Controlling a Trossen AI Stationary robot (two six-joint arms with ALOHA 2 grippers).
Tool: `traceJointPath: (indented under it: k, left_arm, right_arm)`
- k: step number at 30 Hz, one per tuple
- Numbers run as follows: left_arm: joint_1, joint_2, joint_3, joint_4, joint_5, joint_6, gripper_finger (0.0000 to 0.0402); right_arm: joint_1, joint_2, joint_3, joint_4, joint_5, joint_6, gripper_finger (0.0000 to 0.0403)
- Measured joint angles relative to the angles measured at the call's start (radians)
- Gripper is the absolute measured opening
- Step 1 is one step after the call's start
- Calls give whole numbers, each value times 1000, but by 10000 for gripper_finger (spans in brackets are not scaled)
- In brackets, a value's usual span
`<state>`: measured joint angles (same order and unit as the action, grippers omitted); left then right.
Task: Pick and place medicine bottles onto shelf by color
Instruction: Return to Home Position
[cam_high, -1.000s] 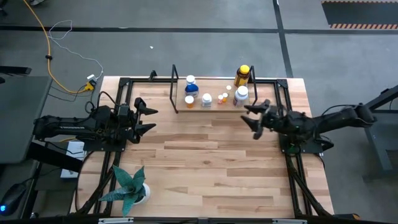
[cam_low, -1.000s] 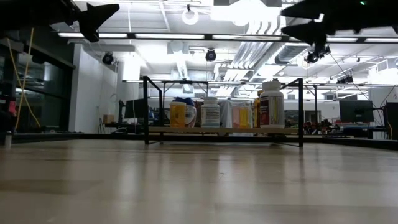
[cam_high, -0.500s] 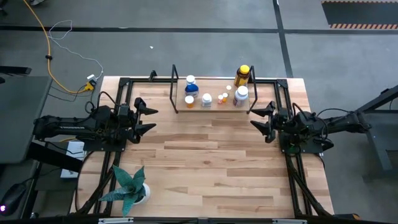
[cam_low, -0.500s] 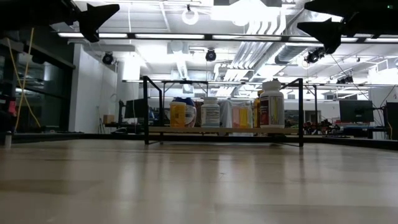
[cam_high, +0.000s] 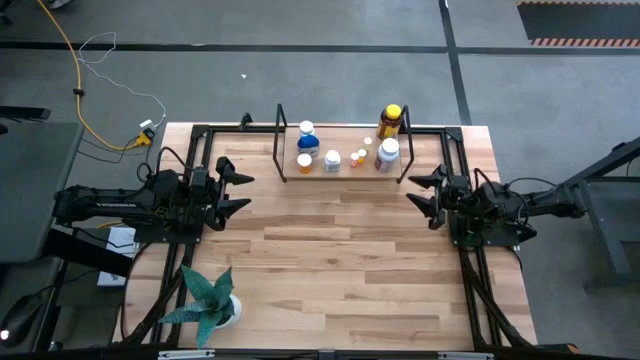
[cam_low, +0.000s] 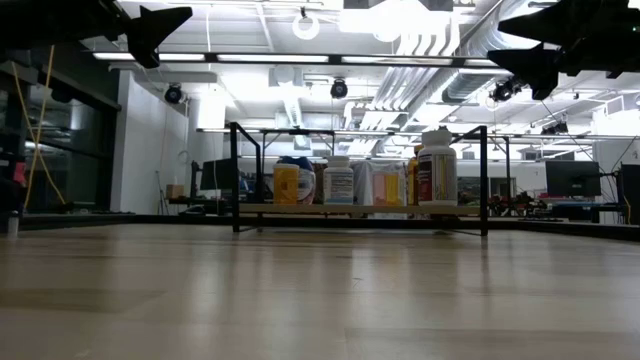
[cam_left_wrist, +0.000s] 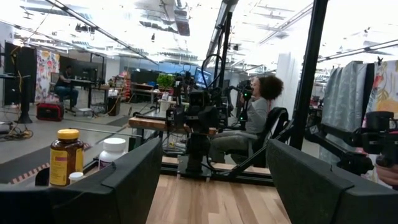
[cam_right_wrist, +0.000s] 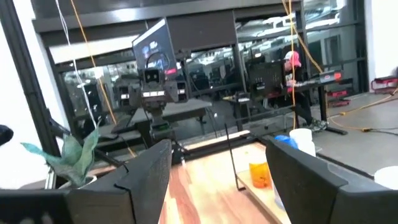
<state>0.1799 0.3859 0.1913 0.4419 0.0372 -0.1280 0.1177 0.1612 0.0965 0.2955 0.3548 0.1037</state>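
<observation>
High view shows the medicine bottles all standing on the shelf, which sits at the far edge of the table. White-capped ones stand toward the shelf's left end, tiny orange vials near its middle, and a large white bottle and the amber bottle at its right end. The left claw hangs well off the shelf's left front corner, fingers spread wide, holding nothing. The right claw hangs near the shelf's right front corner, likewise wide apart and empty. A potted plant stands well in front of the shelf.
</observation>
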Motion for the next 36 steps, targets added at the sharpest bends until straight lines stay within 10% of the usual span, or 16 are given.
traceJointPath:
  k: [7, 17, 36]
  left_arm:
    - [0, 0, 0, -1, 0, 0, 278]
    - [0, 0, 0, -3, 0, 0, 278]
    - [0, 0, 0, -12, 0, 0, 278]
  right_arm:
    - [0, -24, -14, -7, -25, -12, 202]
    - [0, -24, -14, 1, -26, 27, 10]
    - [0, -27, -84, -23, -59, 66, 1]
